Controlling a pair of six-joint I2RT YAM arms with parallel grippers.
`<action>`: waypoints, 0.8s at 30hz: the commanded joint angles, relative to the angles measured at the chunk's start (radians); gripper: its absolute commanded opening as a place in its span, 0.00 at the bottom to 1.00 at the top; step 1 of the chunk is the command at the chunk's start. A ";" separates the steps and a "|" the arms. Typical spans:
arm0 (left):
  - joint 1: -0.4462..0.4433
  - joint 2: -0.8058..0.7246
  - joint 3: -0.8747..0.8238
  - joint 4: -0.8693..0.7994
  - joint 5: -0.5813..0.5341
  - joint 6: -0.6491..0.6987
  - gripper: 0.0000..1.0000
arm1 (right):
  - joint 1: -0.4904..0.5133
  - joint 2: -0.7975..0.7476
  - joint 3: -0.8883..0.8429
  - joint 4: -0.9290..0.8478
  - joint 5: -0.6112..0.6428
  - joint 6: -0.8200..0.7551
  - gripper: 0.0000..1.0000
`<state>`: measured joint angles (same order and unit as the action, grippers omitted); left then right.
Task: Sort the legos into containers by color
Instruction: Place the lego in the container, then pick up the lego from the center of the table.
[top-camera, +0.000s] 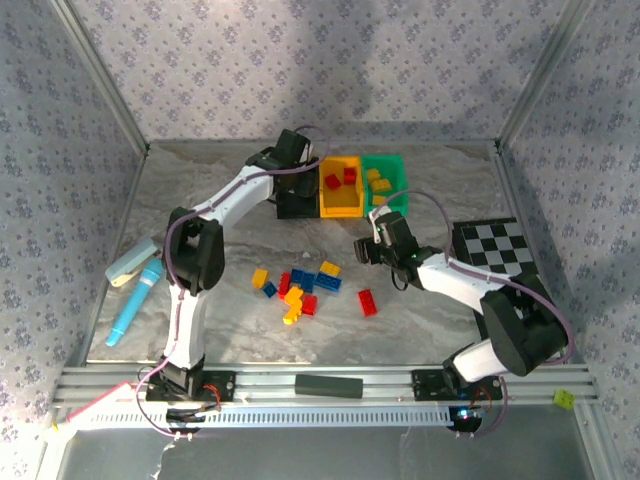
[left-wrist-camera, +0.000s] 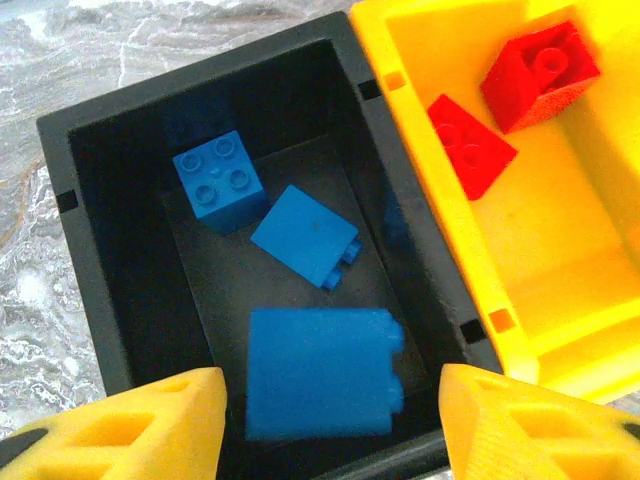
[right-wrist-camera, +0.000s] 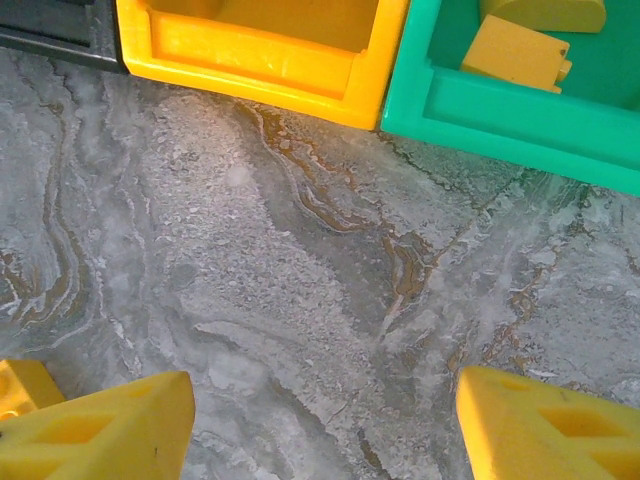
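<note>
**Blue brick loose over the black bin**

The left gripper (left-wrist-camera: 330, 410) hangs over the black bin (left-wrist-camera: 85, 250) with its fingers apart. A blue brick (left-wrist-camera: 320, 375) sits between them and touches neither. It is blurred, so I cannot tell whether it is dropping or already down. Two more blue bricks (left-wrist-camera: 218, 180) lie on the bin floor beyond it. Next door, the yellow bin (left-wrist-camera: 570, 270) holds two red bricks (left-wrist-camera: 540, 75).

The right gripper (right-wrist-camera: 325, 425) hovers low over bare table (right-wrist-camera: 300, 250), just in front of the yellow bin and the green bin (right-wrist-camera: 500, 120). Its jaws are wide and nothing is in them. Yellow bricks (right-wrist-camera: 510, 55) rest in the green one.

Now the risks. Both arms are working close to the same row of bins. If the right arm pushes forward as the left lifts away, I'd expect them to clash. The pile (top-camera: 300, 290) is packed tight, with red, blue and yellow touching. A grab there could pinch two colours at once or scatter the neighbours. A lone red brick (top-camera: 367, 302) lies apart and looks the safer pick.

For the inside of the black bin, go to the left wrist view, since from above the arm covers it. For the pile and the spacing of the arms, the top view is the one to watch.
</note>
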<state>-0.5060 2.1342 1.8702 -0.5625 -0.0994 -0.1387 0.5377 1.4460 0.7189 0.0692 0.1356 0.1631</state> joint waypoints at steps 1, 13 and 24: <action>-0.001 -0.026 0.021 -0.056 -0.022 0.010 0.65 | 0.007 -0.021 0.004 0.001 0.009 -0.012 0.72; -0.001 -0.341 -0.444 0.216 -0.004 -0.029 0.66 | 0.027 0.035 0.021 0.029 -0.114 0.038 0.71; -0.004 -0.579 -0.783 0.307 -0.052 -0.047 0.66 | 0.138 0.159 0.094 0.038 -0.229 0.188 0.69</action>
<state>-0.5060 1.6089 1.1343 -0.3004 -0.1310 -0.1658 0.6552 1.5841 0.7738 0.1024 -0.0566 0.2920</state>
